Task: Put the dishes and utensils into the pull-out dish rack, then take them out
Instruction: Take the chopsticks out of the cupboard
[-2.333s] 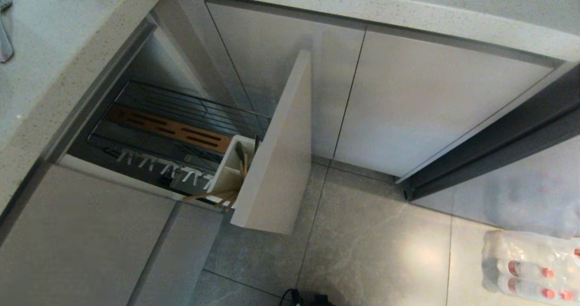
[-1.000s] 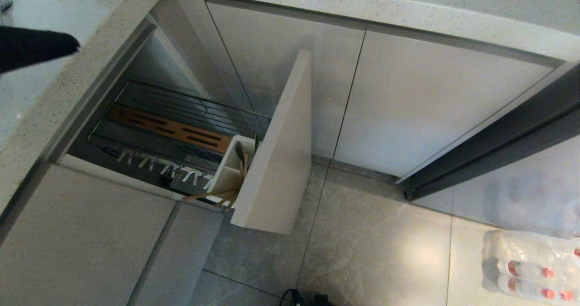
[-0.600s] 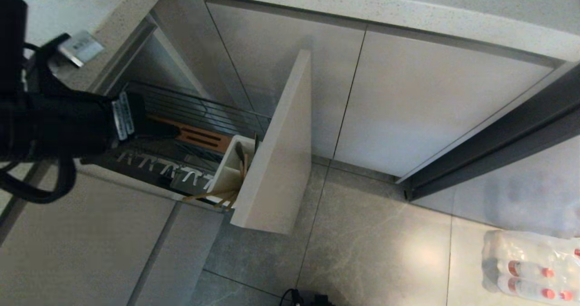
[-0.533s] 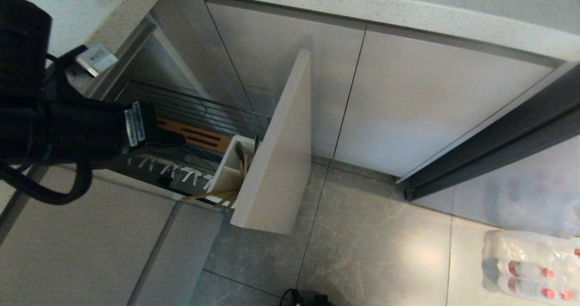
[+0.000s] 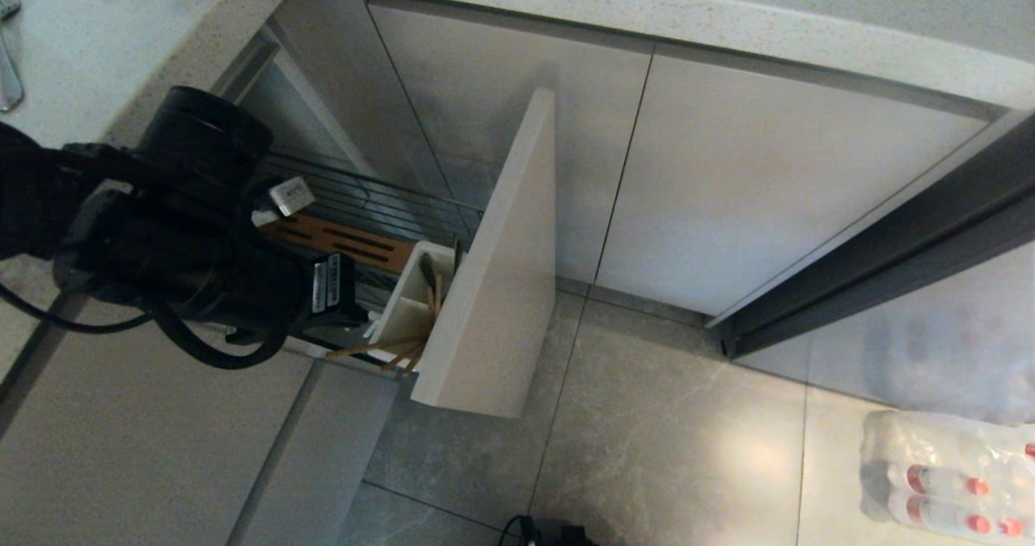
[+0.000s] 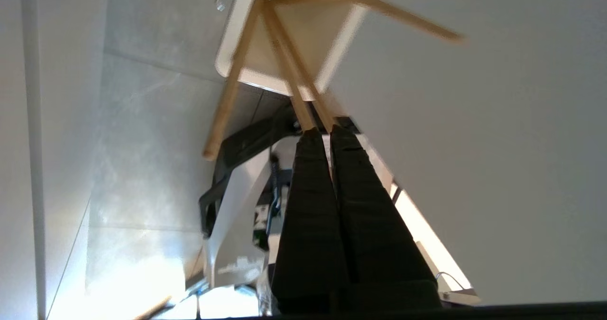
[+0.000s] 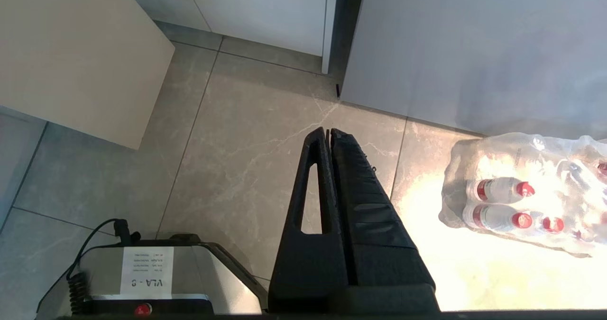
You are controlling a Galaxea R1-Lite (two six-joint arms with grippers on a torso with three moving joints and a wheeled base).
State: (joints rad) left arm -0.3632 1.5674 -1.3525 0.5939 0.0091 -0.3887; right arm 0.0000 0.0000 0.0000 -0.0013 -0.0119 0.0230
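- Chrome wire of the pull-out dish rack (image 5: 380, 206) is showing between the cabinet opening and its beige front panel (image 5: 493, 287), which is standing out over the tiled floor (image 5: 647, 449).
- At the rack's panel end, the white utensil caddy (image 5: 408, 299) is holding the wooden chopsticks (image 5: 380, 348), their upper ends fanning out past the caddy's rim.
- The left claw (image 6: 322, 130) is sitting clenched with its tips right at the ends of two chopsticks; whether it is pinching them cannot be told.
- In the head view the left arm's black body is covering the rack's white hooks and part of the brown slotted wooden strip (image 5: 340, 239), so much of the basket is hidden.
- Away from the rack, at the far left edge of the counter (image 5: 89, 28), the silver fork (image 5: 8, 77) is lying.
- The right claw (image 7: 328, 131) is hanging clenched and empty over the floor, well apart from the rack, near a shrink-wrapped pack of bottles (image 7: 526, 206).
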